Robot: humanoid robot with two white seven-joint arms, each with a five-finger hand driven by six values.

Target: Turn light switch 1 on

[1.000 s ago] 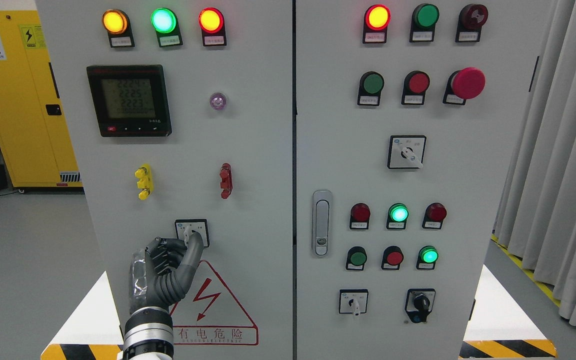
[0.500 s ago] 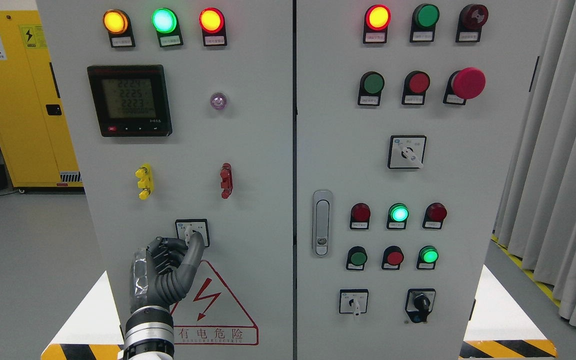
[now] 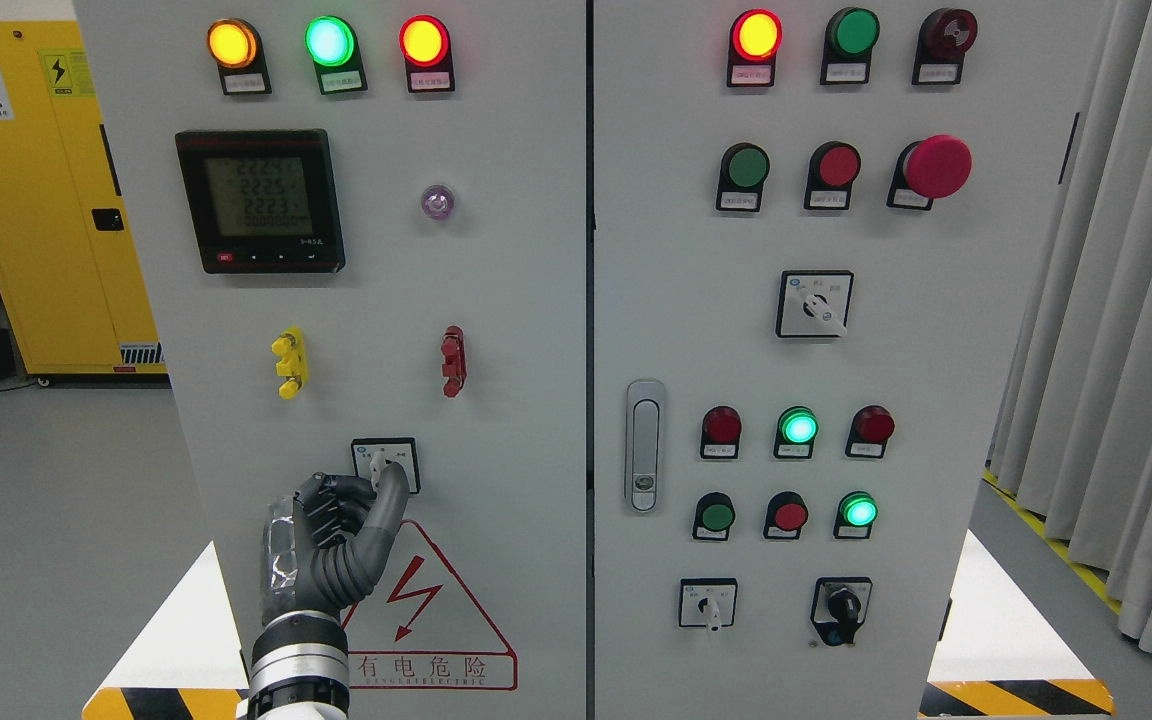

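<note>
Head view shows our left hand [image 3: 336, 535] just below the switch [image 3: 385, 465], which sits above the warning triangle [image 3: 416, 610]. Its fingers are curled and pinch the switch's knob. We judge the grip is made; the turn is left.

You face a grey cabinet [image 3: 496, 300] with 2 doors, and everything sits on its front. On the left door you see 3 lit lamps [image 3: 328, 42] along the top, a meter [image 3: 259, 200] below them, a violet lens [image 3: 436, 202] beside it, then a yellow [image 3: 288, 363] and a red terminal [image 3: 452, 361], a rotary switch [image 3: 386, 464] and a warning triangle [image 3: 426, 610]. On the right door you have rows of lamps and buttons [image 3: 796, 428], a red mushroom button [image 3: 936, 166], 3 selector switches [image 3: 814, 303] and a latch [image 3: 644, 445].
</note>
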